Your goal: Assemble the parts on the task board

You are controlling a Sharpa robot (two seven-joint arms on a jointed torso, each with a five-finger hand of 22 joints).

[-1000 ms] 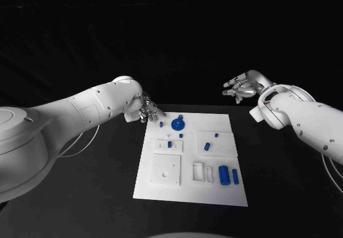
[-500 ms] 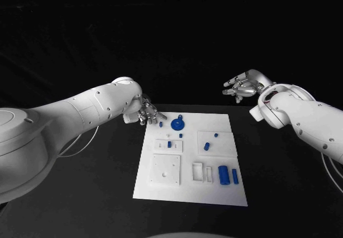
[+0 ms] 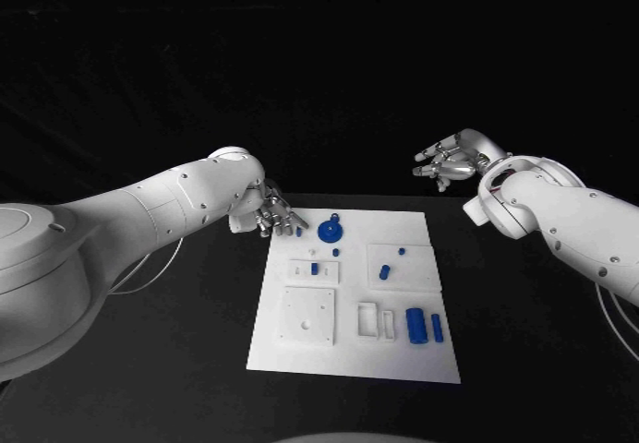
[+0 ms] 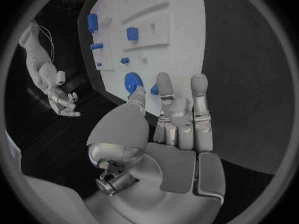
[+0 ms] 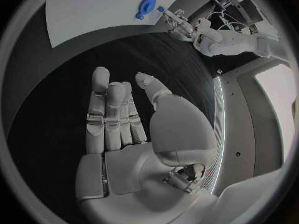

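Your left hand (image 3: 276,217) hangs with nothing in it, fingers a little apart, at the far left corner of the flat white task board (image 3: 317,355). The round blue disc part (image 3: 331,228) lies just beside it. Come down slowly and pinch the small blue part by the fingertips. Your right hand (image 3: 451,160) waits, fingers spread and holding nothing.

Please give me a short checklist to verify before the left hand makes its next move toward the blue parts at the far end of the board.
1. Left hand holds nothing, fingers apart: ok.
2. Left hand is at the far left corner of the task board: ok.
3. Round blue part lies free on the board, near the fingers: ok.
4. Small blue part by the fingertips is untouched: cannot tell.
5. Right hand is raised, away from the board, open: ok.
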